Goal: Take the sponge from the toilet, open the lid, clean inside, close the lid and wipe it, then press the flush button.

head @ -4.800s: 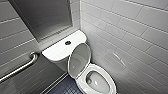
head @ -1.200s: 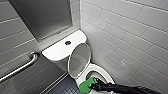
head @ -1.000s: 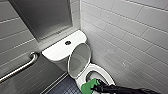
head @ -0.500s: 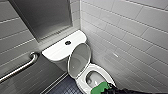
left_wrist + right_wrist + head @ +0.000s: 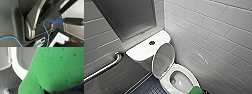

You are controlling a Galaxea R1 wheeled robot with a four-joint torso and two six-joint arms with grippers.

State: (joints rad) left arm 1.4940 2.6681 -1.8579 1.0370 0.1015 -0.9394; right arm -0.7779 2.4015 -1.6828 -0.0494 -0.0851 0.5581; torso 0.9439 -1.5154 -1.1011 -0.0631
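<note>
The green sponge (image 5: 195, 90) is sitting at the front rim of the toilet (image 5: 142, 51) bowl, the lid (image 5: 163, 60) standing raised; the right gripper is holding the sponge.

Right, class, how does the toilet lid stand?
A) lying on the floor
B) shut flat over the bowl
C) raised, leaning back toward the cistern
C: the lid stands up behind the open bowl, with its top edge by the cistern; the sponge is at the bowl's front edge.
</note>
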